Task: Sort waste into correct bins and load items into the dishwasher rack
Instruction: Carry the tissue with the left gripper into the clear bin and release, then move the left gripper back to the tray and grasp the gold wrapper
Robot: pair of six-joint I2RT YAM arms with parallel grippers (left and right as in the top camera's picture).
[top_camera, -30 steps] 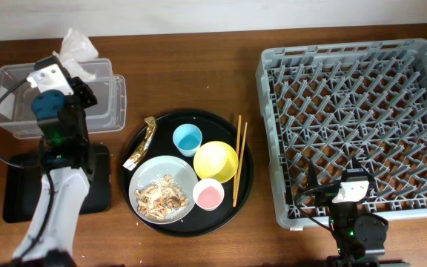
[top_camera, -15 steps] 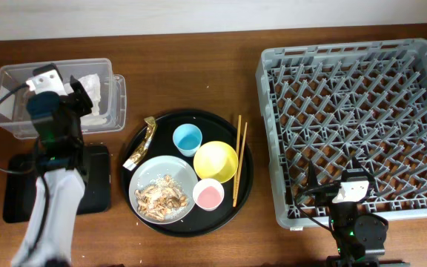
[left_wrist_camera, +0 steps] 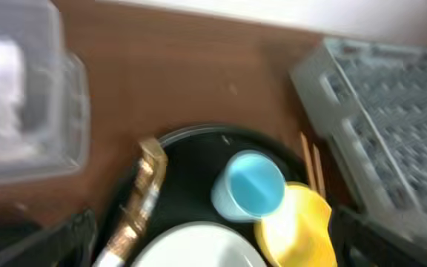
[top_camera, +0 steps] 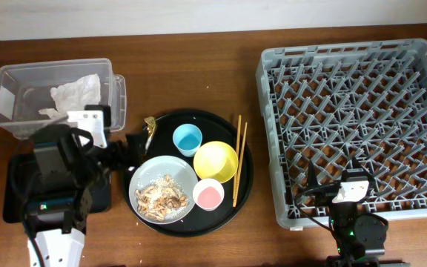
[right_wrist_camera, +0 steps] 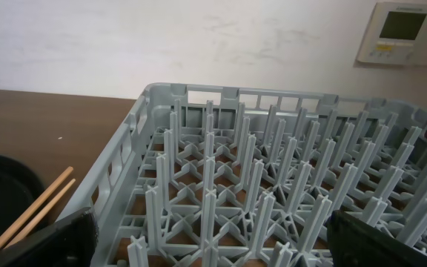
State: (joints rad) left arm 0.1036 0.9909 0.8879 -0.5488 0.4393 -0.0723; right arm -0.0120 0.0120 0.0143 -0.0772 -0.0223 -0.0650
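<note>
Now the left claw (left_wrist_camera: 213, 233) hangs with its fingers spread wide and nothing between them, though its wrist view is blurred; just ahead, toward its left finger, the gold-brown wrapper (left_wrist_camera: 143, 200) lies over the rim of the round black tray (top_camera: 247, 174); farther ahead stand the blue cup (left_wrist_camera: 249, 185) and yellow bowl (left_wrist_camera: 299, 226); the grey plate (top_camera: 154, 169) with food scraps (top_camera: 161, 196) sits just beside it on the right; off to its left the napkin (top_camera: 73, 95) rests inside the clear box (top_camera: 54, 67); the right claw (right_wrist_camera: 213, 241) is likewise wide open and empty, the dishwasher rack (right_wrist_camera: 273, 170) directly ahead, the chopsticks (right_wrist_camera: 32, 211) to its left.
</note>
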